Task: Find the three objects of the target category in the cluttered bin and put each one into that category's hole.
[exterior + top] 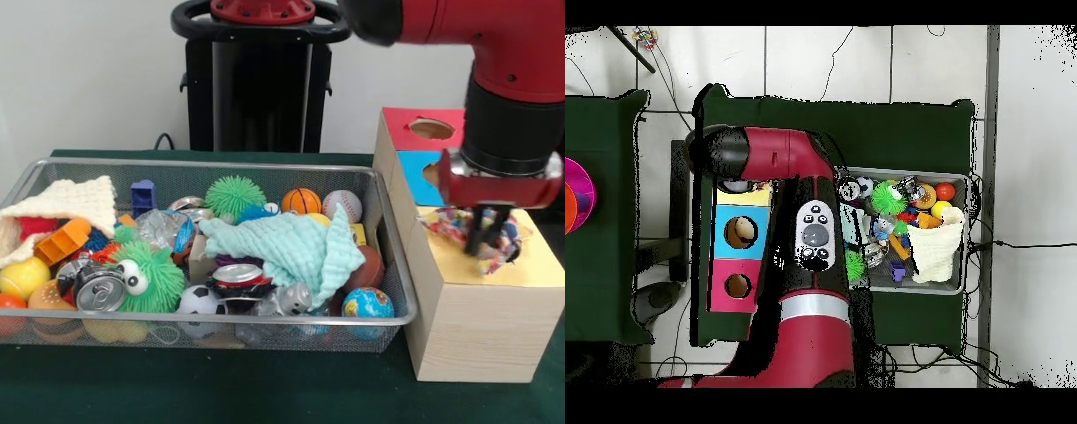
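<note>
My gripper (491, 240) hangs over the yellow top (538, 265) of the wooden box, at the right of the front view. It is shut on a crumpled, many-coloured wrapper (450, 228) that rests right on the yellow section, hiding the hole there. Left of the box stands the wire mesh bin (388, 221), full of clutter: a mint cloth (291, 243), a red soda can (237, 276), a crushed can (99, 290), a silver wrapper (159, 227) and several balls. In the overhead view the red arm (800, 200) covers the gripper and wrapper.
The box also has a blue section (422, 181) and a red section with a round hole (431, 129) behind the yellow one. A cream knitted cloth (75, 205) drapes over the bin's left end. A green fuzzy toy with eyes (146, 274) lies near the crushed can.
</note>
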`<state>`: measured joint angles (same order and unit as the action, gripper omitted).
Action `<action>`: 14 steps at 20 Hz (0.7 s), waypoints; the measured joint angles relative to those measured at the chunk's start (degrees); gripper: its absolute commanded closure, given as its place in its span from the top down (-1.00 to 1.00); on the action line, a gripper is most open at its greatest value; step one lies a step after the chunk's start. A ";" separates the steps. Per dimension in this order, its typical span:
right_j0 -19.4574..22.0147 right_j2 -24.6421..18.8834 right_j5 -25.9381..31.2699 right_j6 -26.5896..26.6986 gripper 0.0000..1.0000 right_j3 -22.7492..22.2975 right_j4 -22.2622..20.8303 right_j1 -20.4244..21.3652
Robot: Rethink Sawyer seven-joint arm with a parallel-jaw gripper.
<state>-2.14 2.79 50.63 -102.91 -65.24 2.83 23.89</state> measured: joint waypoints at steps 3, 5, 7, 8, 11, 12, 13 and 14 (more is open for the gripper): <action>-1.76 3.93 0.39 0.00 -1.00 1.50 -5.47 0.01; -1.94 4.77 0.40 0.00 -1.00 1.82 -6.63 0.03; -2.00 5.58 0.40 0.00 -1.00 2.12 -7.61 0.04; -1.83 6.14 0.40 0.00 -1.00 2.47 -8.44 0.04; -1.27 6.39 0.39 0.00 -1.00 2.86 -8.80 0.04; -0.92 6.39 0.39 0.00 -1.00 2.99 -8.80 0.04; -0.61 6.40 0.39 0.00 -1.00 3.03 -8.80 0.04; -0.42 6.40 0.40 0.00 -1.00 3.03 -8.78 0.04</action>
<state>-2.57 9.19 51.04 -102.91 -62.21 -5.95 23.92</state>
